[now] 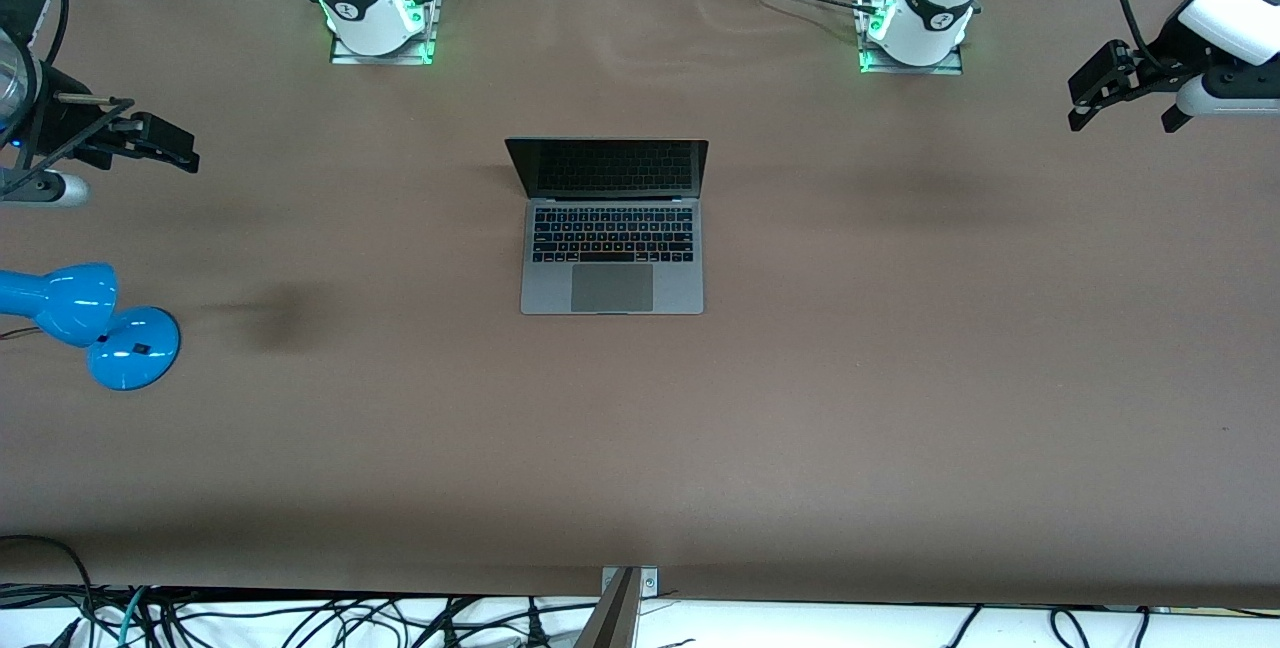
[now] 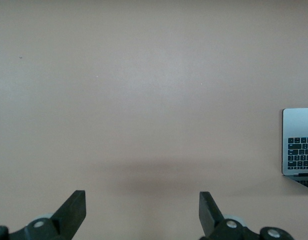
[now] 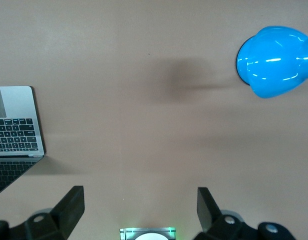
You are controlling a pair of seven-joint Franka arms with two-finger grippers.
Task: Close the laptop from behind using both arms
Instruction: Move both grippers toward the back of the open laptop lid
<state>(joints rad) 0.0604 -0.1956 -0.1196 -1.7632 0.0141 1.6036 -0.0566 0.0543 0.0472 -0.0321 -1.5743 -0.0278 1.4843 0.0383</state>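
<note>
A: Item one, the laptop [image 1: 612, 246]?

B: I log it mid-desk [image 1: 800, 378], lid up, screen dark, keys facing the front camera.

A: Grippers?

B: Left gripper [image 1: 1120, 88] up in the air over the left arm's end of the desk, well apart from the laptop, fingers [image 2: 74, 210] wide, holding nothing. Right gripper [image 1: 150, 143] likewise over the right arm's end, fingers [image 3: 71, 207] wide. Blue lamp [image 1: 90, 323] stands near it.

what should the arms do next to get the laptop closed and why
Probably bring both grippers in over the table toward the raised screen. The laptop sits open mid-table, lid upright, untouched. The left gripper hangs open at the left arm's end, the right gripper open at the right arm's end above the blue lamp, both well away from the lid.
</note>
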